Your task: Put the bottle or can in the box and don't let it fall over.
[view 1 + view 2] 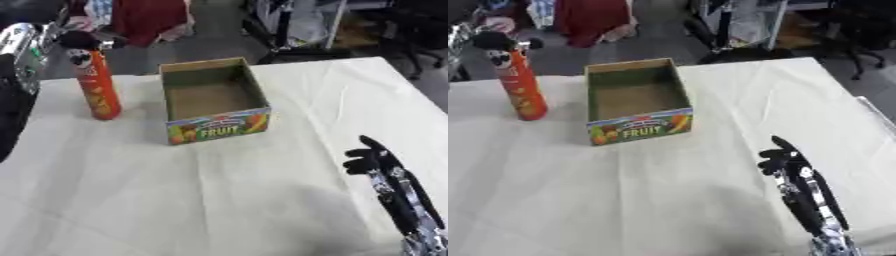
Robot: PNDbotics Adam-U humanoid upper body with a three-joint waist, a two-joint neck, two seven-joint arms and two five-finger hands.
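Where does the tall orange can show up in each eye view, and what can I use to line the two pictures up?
Left eye view: the orange can stands upright at upper left, left of the box.
Right eye view: same can, upper left, nearer the left edge.
Shared landmark: the box's FRUIT label.

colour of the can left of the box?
Orange-red can, standing upright; clearest in the left eye view.
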